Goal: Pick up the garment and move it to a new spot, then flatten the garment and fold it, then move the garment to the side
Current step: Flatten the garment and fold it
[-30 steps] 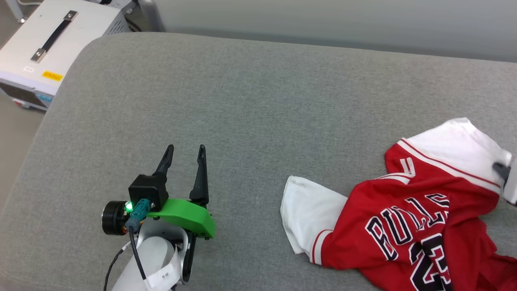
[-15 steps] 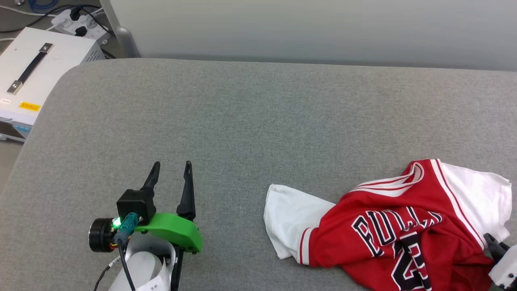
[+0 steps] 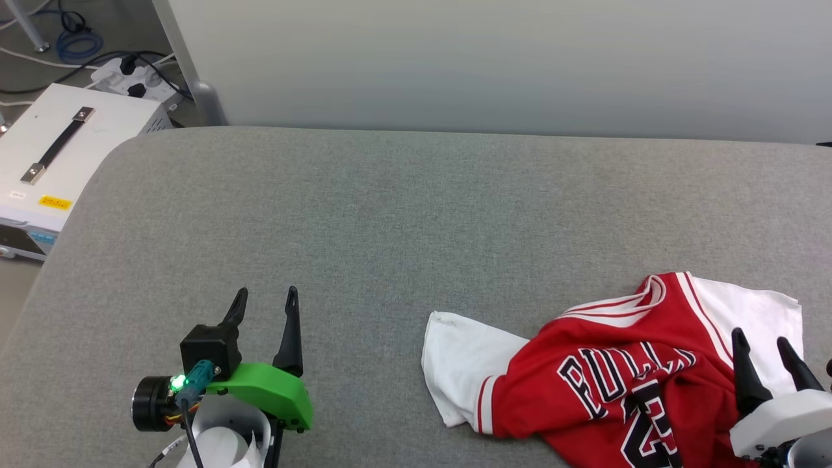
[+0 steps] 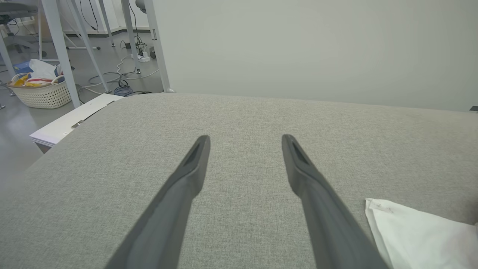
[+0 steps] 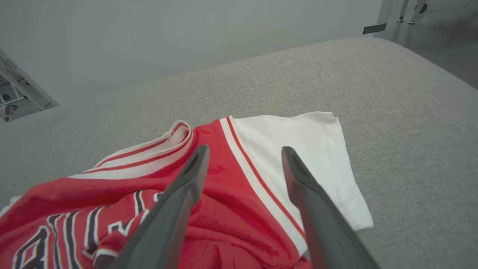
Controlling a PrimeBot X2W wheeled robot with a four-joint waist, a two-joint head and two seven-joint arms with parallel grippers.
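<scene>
The jersey [image 3: 617, 383] lies rumpled at the near right of the bench [image 3: 416, 214], the right hand [image 3: 759, 338] spread above its shoulder seam, drawing away after letting go of it, while the left hand [image 3: 266, 294], also spread, hovers well apart.

The tabletop [image 3: 416, 214] is covered in grey woven cloth, matt and faintly coarse in its grain, and the garment [image 3: 533, 396] on it is a soft, smooth knit, the red body showing a slight sheen along its folds and the white sleeves flat and dull. The jaws of the left gripper [image 3: 266, 290] and the right gripper [image 3: 759, 336] are dark matt plastic, with a smooth, semi-gloss green plastic bracket [image 3: 260, 390] on the left and a white satin plastic housing [image 3: 780, 416] on the right. The white box [image 3: 110, 130] beside the tabletop looks like painted metal, its black handle held by bright metal end pieces.
</scene>
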